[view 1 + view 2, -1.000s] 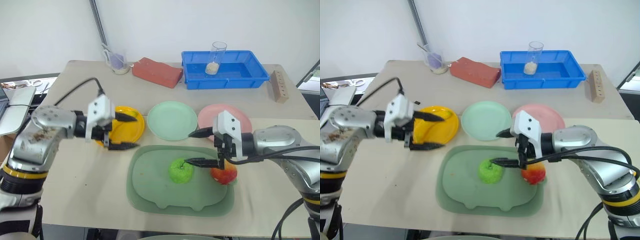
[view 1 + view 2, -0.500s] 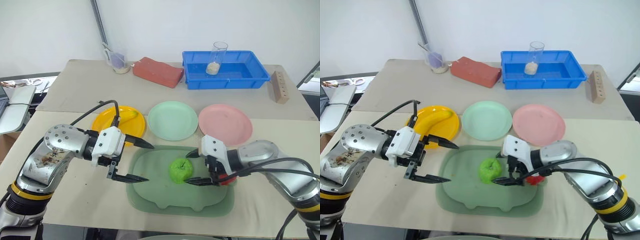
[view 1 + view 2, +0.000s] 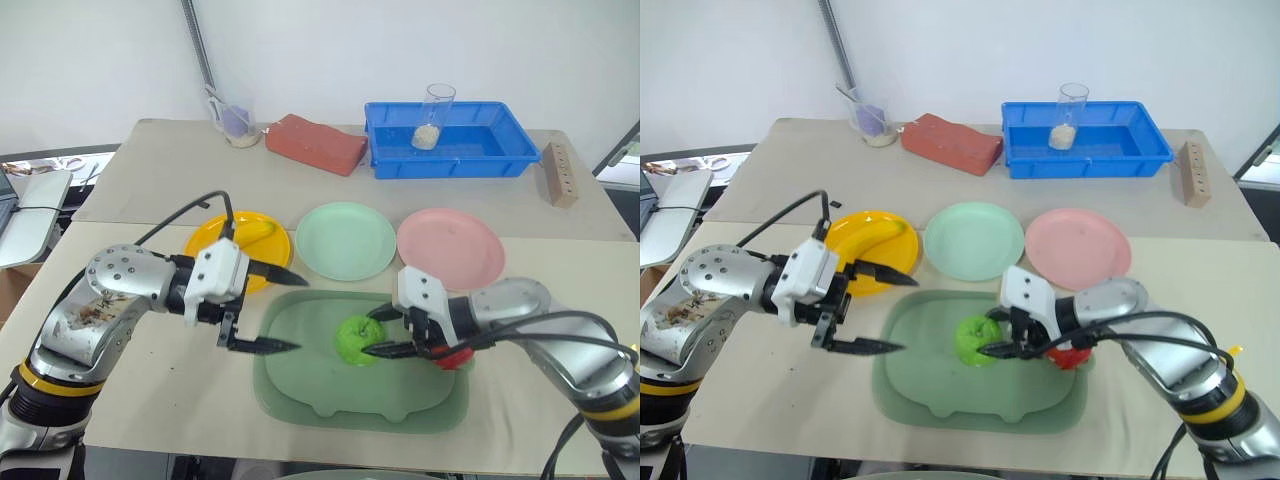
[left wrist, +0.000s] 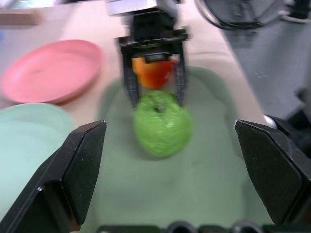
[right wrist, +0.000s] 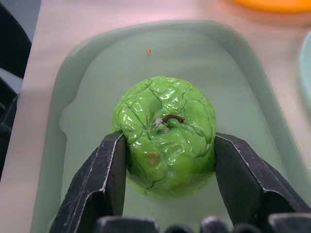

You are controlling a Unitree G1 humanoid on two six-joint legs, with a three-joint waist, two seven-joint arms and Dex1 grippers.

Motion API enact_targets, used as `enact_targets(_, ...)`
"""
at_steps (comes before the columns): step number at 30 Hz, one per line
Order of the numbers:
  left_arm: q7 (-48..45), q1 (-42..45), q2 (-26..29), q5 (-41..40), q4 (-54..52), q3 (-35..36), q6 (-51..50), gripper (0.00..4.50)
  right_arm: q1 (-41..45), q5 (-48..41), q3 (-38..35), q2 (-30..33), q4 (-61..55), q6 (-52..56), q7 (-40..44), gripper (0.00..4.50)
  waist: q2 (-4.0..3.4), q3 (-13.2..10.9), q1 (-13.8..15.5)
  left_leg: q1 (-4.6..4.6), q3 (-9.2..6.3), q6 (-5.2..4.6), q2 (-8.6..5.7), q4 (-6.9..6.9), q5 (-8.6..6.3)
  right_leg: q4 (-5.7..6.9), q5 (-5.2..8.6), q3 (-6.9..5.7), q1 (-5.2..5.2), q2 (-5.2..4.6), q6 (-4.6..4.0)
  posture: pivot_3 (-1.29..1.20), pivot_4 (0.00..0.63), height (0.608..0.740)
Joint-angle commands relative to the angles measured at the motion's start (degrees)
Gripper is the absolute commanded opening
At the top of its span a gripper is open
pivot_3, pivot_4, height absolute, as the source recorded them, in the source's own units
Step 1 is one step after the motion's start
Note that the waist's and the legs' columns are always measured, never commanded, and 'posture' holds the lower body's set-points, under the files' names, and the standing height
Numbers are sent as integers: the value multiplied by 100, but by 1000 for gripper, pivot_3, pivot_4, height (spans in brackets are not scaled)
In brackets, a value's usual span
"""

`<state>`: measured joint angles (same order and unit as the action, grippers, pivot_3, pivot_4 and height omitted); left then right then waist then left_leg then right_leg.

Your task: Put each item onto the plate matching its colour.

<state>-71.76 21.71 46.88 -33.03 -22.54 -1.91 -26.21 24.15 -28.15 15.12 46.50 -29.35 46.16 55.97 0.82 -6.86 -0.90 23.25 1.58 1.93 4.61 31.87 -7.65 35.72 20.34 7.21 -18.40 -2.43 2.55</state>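
The right gripper (image 5: 165, 160) clamps the green apple (image 3: 357, 339), which sits on the tray (image 3: 300, 375) beside the red apple (image 4: 151, 71). The left gripper (image 3: 280, 311) hangs wide open over the tray's left edge. The banana (image 3: 868, 243) lies on the yellow plate (image 3: 902, 232); the green plate (image 3: 345, 240) and pink plate (image 3: 450, 248) are bare.

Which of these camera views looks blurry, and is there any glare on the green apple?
Left wrist view: soft, the green apple, pink plate and right gripper all smeared. Right wrist view: sharp on the apple, with bright glints across its wrinkled skin; the tray rim softens farther off. Both eye views: evenly lit, with soft shadows.
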Motion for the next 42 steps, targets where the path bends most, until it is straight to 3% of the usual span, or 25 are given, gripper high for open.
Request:
enact_targets(1, 890, 460, -356, -82, 641, 367, -417, 4500, 584, -159, -538, -446, 554, 184, -429, 2269, -2, 1, -2, -1, -1, 0, 0, 1, 0, 2, 0, 0, 0, 2, 1, 0, 150, 740)
enact_targets(8, 1848, 800, -932, 29, 1196, 482, -847, 4500, 1975, 1187, -369, -1502, 3375, -791, -1561, 2269, -8, 7, 5, 3, -2, -1, -5, 4, 1, 6, -2, 2, -1, 3, 2, 0, 150, 740)
enact_targets(11, 1826, 630, -915, 58, 1054, 393, -857, 4500, 2467, 1538, -236, -1867, 4421, -1145, -1591, 2269, -13, 8, -13, 1, -2, -1, -4, -3, 1, 14, -3, 2, 3, 4, 1, 0, 150, 740)
enact_targets(16, 1772, 510, -860, -1, 861, 382, -896, 4500, 2809, 1887, -167, -2087, 5231, -1542, -1376, 2269, -16, 8, 5, 1, -2, -1, -2, -2, 1, 25, -3, -4, 10, 8, 1, 0, 150, 740)
enact_targets(18, 1822, 504, -867, -5, 845, 422, -913, 4500, 2886, 1923, -220, -2109, 5380, -1580, -1287, 3258, -17, 7, 13, -2, -2, 0, -2, 1, 1, 24, -3, -6, 2, 7, 1, 0, 150, 740)
enact_targets(21, 1843, 500, -865, -10, 861, 460, -910, 4500, 2938, 1925, -324, -2081, 5421, -1599, -1161, 4253, -17, 7, 8, -4, -2, 0, -2, 2, 1, 23, -3, -7, 2, 6, 1, 0, 150, 740)
enact_targets(22, 1844, 495, -864, -13, 862, 462, -909, 4500, 2934, 1917, -355, -2065, 5393, -1593, -1130, 4454, -18, 7, 3, -4, -2, 0, -2, 0, 1, 23, -4, -7, 2, 6, 1, 0, 150, 740)
enact_targets(31, 1515, 706, -813, 21, 1027, 313, -774, 4500, 2251, 1254, -1054, -1251, 3360, -622, -631, 4454, -24, 6, 36, 4, -2, 1, -2, -1, 1, 21, -3, -12, 8, 6, 1, 0, 150, 740)
enact_targets(37, 422, 662, -455, -83, 592, -200, -742, 4500, 345, 211, -1715, 687, 1110, 24, 869, 4454, -28, 6, 77, 2, 0, 2, -3, -2, -1, -1, -2, -14, 9, 0, 2, 0, 150, 740)
enact_targets(42, -331, 669, -314, 145, 377, -655, -259, 4500, -1298, -85, -2489, 1577, 218, -170, 1381, 4454, -22, -4, -20, -1, -1, 2, -2, -2, -1, -3, -1, -12, 13, -1, 4, 0, 150, 740)
